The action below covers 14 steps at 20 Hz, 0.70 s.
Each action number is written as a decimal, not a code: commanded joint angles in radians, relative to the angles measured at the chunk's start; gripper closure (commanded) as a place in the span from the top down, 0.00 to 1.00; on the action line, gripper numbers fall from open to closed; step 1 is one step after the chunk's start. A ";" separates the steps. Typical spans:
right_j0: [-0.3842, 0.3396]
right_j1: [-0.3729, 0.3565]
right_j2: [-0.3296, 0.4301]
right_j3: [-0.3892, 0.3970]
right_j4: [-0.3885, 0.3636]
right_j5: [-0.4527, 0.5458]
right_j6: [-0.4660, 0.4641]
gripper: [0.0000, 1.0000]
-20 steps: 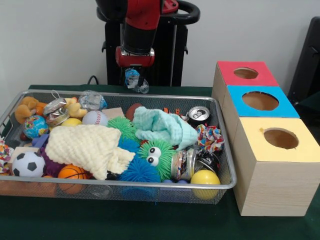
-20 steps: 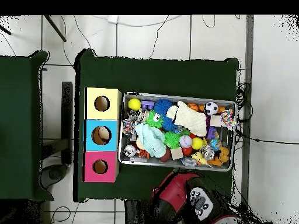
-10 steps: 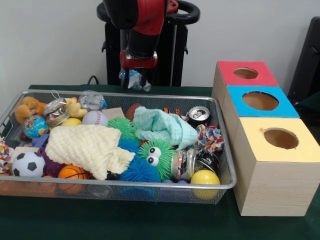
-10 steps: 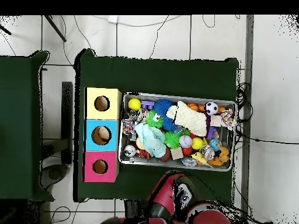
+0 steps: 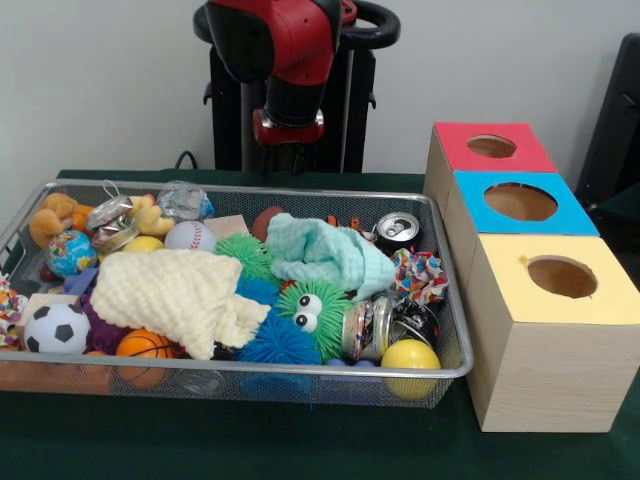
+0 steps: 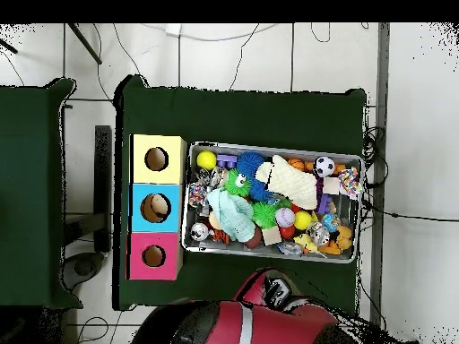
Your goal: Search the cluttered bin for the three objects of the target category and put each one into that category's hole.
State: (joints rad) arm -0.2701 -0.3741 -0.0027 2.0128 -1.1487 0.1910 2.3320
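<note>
The wire mesh bin [image 5: 250,371] stands on the green table and is full of toys, balls, cans and cloths; it also shows in the overhead view [image 6: 269,255]. Three wooden boxes stand beside it, each with a round hole in the top: red [image 5: 455,140], blue [image 5: 480,186] and yellow [image 5: 510,292]. My gripper [image 5: 285,150] hangs under the red wrist, above and behind the bin's far rim, dark against the black pedestal. In the overhead view the gripper [image 6: 278,291] is outside the bin, on the robot's side. No held object shows.
In the bin lie a cream knit cloth [image 5: 175,290], a teal cloth [image 5: 325,250], a green fuzzy toy with eyes [image 5: 315,310], a soda can [image 5: 397,230], a yellow ball [image 5: 410,355], a soccer ball [image 5: 57,328] and a baseball [image 5: 188,236].
The arm has shifted a little and come down slightly. The crumpled bluish thing that hung from the gripper earlier no longer shows. The bin's contents have not moved.
</note>
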 commanded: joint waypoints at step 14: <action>0.037 0.267 -0.083 -0.144 0.163 -0.174 0.153 1.00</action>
State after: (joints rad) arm -0.2653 -0.3459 -0.0766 2.0114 -1.0058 0.1199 2.3320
